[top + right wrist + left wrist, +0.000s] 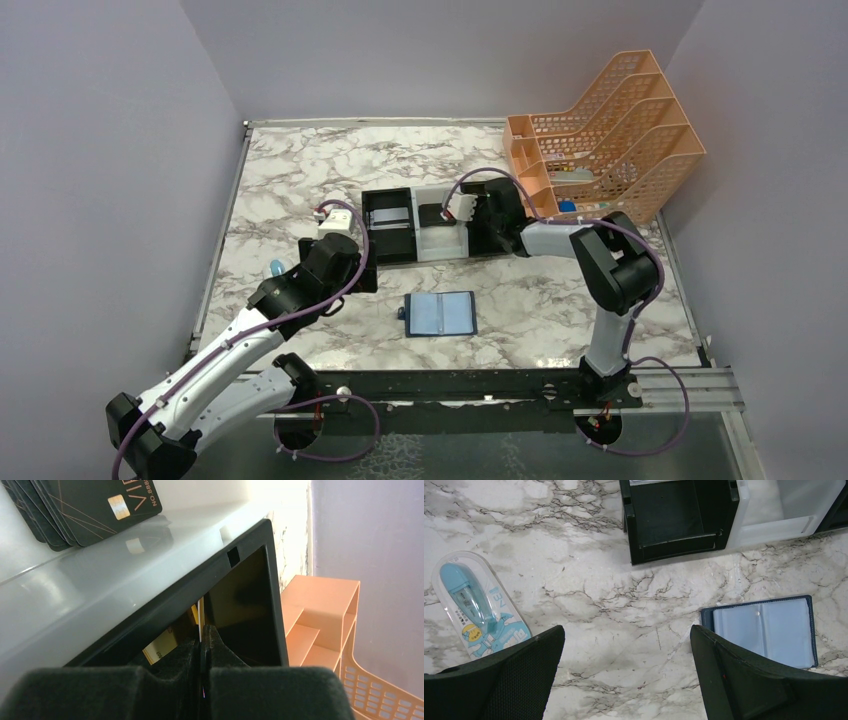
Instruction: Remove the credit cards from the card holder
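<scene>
So the card holder (pixel 440 314) is lying flat and wide open on the desk (pixel 599 580), near the front between the two arms. Its pale clear pockets look empty from here. The left end effector (pixel 624 647) hangs just beside it with its jaws spread wide and nothing in them. My guess is it's there to pin the holder down if that's needed.

The right end effector (pixel 201 630) is pinched tight over the black tray (pixel 240 595) at the back. There seems to be a thin card (pixel 201 615) edge-on between the tips, though that wrist view is dark enough that I wouldn't swear to it. Gripping by the edge makes sense for slipping it in beside the gold card (pixel 165 642) in that tray.

A fanned stack of black cards (pixel 90 505) sits in the white tray (pixel 100 580) next door, so they seem sorted by colour. Looks nearly done to me.
</scene>
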`<state>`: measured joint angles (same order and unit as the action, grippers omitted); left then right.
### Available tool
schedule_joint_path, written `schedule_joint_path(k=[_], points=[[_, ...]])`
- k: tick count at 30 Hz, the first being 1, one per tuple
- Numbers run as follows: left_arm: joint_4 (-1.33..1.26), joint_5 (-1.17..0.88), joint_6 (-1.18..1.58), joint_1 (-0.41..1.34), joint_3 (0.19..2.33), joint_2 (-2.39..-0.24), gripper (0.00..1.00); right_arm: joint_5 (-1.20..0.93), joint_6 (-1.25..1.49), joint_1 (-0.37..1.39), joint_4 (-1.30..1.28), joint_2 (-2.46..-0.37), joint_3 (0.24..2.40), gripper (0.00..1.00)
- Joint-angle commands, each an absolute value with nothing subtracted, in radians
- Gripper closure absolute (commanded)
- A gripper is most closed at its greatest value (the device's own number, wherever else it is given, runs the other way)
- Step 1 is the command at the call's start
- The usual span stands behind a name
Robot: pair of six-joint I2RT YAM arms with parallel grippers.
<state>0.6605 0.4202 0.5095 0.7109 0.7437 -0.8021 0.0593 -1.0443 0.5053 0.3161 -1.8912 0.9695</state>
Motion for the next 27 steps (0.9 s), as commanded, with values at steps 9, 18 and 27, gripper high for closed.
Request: schedule_joint_path(k=[9, 18, 27], points=[[0.658, 0.449, 0.508, 0.713, 0.735, -0.8, 0.01, -0.002, -1.033, 0.497, 0.31, -1.941, 0.983, 0.88], [0.659, 0.449, 0.508, 0.713, 0.735, -0.803, 0.01, -0.013, -1.028, 0.494, 0.279, -1.932, 0.985, 0.81], [0.657, 0.447, 0.508, 0.713, 0.735, -0.801, 0.01, -0.026, -1.021, 0.492, 0.238, -1.91, 0.983, 0.64]])
